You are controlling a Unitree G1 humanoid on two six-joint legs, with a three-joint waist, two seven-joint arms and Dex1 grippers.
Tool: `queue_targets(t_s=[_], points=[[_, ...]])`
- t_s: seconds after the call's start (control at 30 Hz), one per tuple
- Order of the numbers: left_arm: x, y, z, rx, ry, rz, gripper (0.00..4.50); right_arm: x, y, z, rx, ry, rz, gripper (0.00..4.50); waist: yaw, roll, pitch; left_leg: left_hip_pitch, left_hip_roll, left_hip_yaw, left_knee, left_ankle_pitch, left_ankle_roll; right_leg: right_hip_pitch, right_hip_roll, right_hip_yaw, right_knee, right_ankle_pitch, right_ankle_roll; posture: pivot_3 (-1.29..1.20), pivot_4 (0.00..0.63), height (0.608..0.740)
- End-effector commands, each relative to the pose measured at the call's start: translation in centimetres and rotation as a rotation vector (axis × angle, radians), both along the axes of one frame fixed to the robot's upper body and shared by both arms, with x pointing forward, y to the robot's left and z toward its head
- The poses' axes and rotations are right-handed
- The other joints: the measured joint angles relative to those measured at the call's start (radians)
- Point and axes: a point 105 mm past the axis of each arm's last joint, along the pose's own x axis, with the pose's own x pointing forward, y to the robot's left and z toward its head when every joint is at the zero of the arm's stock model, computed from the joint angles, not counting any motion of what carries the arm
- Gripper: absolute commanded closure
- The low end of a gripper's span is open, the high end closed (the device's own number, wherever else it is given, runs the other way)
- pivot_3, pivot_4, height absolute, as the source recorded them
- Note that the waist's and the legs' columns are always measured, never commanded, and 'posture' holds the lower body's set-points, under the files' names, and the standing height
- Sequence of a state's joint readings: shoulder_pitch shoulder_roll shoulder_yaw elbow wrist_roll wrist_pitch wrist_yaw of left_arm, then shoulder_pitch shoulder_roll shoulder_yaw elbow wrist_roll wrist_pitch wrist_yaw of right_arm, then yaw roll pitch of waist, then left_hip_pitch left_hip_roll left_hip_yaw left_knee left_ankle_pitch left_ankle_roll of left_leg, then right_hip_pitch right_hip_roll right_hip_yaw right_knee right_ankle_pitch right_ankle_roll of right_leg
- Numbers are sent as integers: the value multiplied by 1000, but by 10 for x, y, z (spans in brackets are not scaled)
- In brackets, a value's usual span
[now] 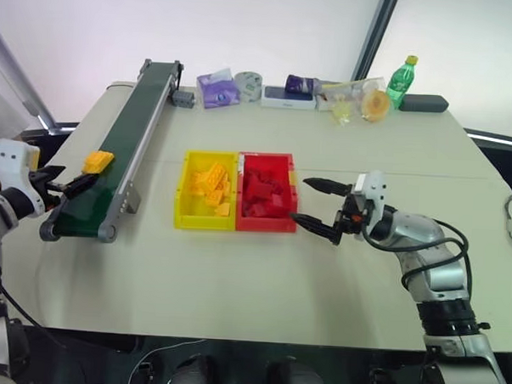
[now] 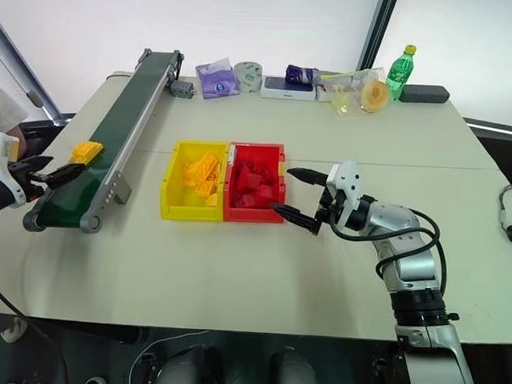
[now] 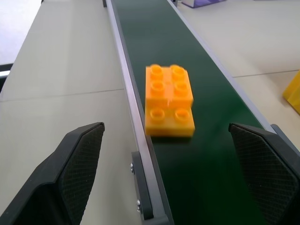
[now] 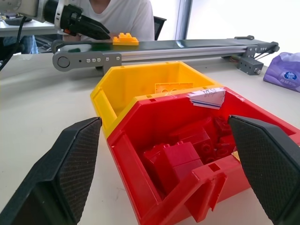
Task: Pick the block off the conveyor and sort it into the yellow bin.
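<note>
The tabletop (image 1: 236,268) carries the conveyor (image 1: 135,127), which runs from the far side toward the robot's left; its near roller end sits beside the left gripper (image 1: 69,184), and its far end is partly cut off in the left wrist view. Along the tabletop's far edge lies a row of clutter (image 1: 311,91), mostly too small to identify, apart from a green bottle (image 1: 401,79). At mid-table the yellow bin (image 1: 190,213) and the red bin (image 1: 284,220) stand joined side by side; the yellow one holds yellow bricks (image 1: 212,186), the red one red bricks (image 1: 263,195), piled so their number cannot be told. The right gripper (image 1: 316,207) hovers just beside the red bin, its jaws spread wide and empty. The left gripper's jaws are also wide apart, holding nothing, one finger (image 3: 75,164) off the belt's outer rail, the other (image 3: 267,164) toward its inner edge. The block (image 3: 168,101) lies studs-up on the belt near the near end, between and just ahead of those fingers, untouched and slightly blurred. A person's white shirt (image 4: 119,16) shows behind the conveyor, cut off at the top.
</note>
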State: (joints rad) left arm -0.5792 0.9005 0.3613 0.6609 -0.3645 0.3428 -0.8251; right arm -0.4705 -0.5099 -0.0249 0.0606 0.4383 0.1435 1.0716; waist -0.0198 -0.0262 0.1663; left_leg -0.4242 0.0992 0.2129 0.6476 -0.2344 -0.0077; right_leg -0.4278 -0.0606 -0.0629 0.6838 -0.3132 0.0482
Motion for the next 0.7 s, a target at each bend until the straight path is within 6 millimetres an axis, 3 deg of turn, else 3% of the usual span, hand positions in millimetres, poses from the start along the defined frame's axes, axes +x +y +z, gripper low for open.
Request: queue_targets(t_s=[0.03,0.13,0.17,0.23,0.37,0.4,0.53,0.7], points=[[3,-5,7,52,-23,-21,23,-5,0,14,14,-55,9,0,1,0,0,0,0,0,0,0,0,0,0,0,0,0,0,0,150,740],[3,-9,4,27,-10,-39,23,-5,0,14,16,-55,8,0,1,0,0,0,0,0,1,0,0,0,0,0,0,0,0,0,150,740],[3,-10,1,6,11,-39,259,-5,0,14,16,-55,8,0,1,0,0,0,0,0,1,0,0,0,0,0,0,0,0,0,150,740],[3,-12,-2,12,23,-48,895,-5,0,14,16,-55,7,0,1,0,0,0,0,0,1,0,0,0,0,0,1,0,0,0,150,740],[3,-14,-1,-15,17,-41,2978,-5,0,14,16,-55,4,0,2,0,0,0,0,0,1,0,0,0,0,0,1,0,0,0,150,740],[2,-14,-1,-10,20,-41,3210,-5,0,14,17,-56,2,0,3,0,0,0,0,0,1,0,0,0,0,0,1,0,0,0,150,740],[-4,-14,7,-6,-10,-39,3157,-5,-1,14,18,-59,-3,0,1,0,0,0,0,0,2,0,0,0,0,0,1,0,0,0,150,740],[-19,-24,33,-36,-92,-74,3157,-5,-2,14,18,-60,-10,0,0,0,0,0,0,-1,2,0,0,0,0,0,2,0,0,0,150,740]])
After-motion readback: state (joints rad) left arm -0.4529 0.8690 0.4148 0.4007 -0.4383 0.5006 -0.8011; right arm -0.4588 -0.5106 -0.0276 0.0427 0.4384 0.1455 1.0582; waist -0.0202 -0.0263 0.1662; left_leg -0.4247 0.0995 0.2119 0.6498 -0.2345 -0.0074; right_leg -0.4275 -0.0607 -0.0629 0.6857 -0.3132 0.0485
